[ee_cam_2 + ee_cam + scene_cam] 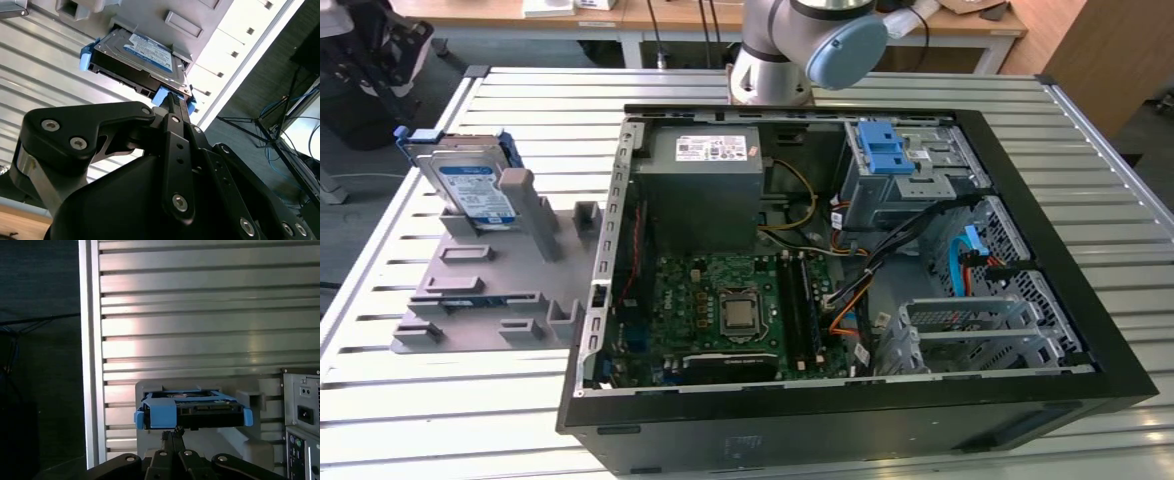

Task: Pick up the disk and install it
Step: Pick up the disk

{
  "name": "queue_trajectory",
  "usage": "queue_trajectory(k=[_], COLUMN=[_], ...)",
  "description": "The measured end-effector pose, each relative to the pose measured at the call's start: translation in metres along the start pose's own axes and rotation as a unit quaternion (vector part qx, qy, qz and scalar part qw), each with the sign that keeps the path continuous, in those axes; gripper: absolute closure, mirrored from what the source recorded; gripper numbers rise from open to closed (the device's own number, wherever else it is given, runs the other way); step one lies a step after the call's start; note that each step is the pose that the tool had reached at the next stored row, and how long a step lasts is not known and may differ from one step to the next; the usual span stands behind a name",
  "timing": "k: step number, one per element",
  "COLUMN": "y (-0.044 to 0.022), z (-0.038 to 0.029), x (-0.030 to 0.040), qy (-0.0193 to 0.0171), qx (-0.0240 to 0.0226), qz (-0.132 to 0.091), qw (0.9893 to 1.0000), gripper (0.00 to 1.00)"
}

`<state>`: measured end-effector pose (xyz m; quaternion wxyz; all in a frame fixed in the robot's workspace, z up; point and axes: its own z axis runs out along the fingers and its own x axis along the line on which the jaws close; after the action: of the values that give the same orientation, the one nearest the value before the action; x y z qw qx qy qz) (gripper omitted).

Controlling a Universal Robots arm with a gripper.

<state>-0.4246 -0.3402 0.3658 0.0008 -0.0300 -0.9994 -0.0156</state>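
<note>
Flat silver disk [470, 180] with white-and-blue label and blue plastic bracket, upright in grey plastic rack [470, 268] on slatted aluminium table [400, 420], at ten o'clock from open black computer case [854, 425] in exterior view. Black gripper [175, 101] [175, 432] narrow, closed up, tip just beside bracket edge in both wrist views; contact unclear.
</note>
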Motion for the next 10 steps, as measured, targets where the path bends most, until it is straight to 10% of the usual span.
queue_trajectory(k=[10], y=[-0.0001], z=[0.0001], x=[-0.0001], qy=[0.002], qx=[0.0009], qz=[-0.063], qw=[0.998], gripper=[0.89])
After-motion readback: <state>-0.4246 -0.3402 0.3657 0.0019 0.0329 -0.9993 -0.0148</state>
